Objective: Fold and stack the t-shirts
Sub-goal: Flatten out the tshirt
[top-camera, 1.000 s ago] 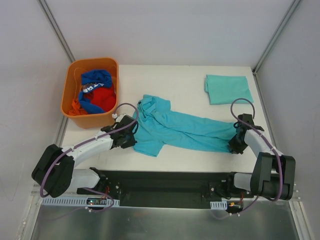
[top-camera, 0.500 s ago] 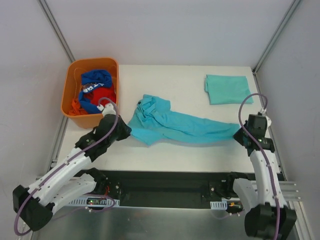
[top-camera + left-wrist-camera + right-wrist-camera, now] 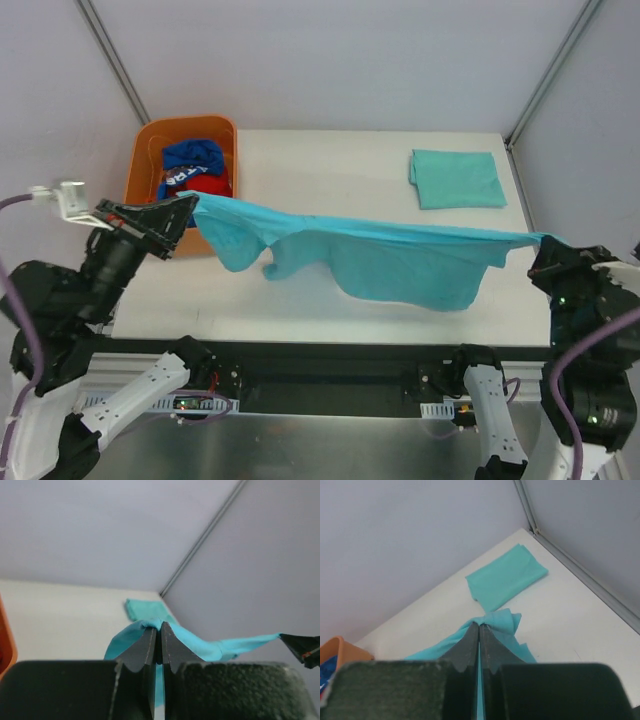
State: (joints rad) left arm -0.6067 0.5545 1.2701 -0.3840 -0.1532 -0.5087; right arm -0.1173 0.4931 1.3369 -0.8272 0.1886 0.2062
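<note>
Your left gripper and right gripper clamp the teal t-shirt — stretched between them. The folded t-shirt sits at the table's far-right corner.

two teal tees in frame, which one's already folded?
The far-right t-shirt, lying on the table as a flat rectangle. The other t-shirt hangs unfolded, stretched between the left gripper and right gripper.
</note>
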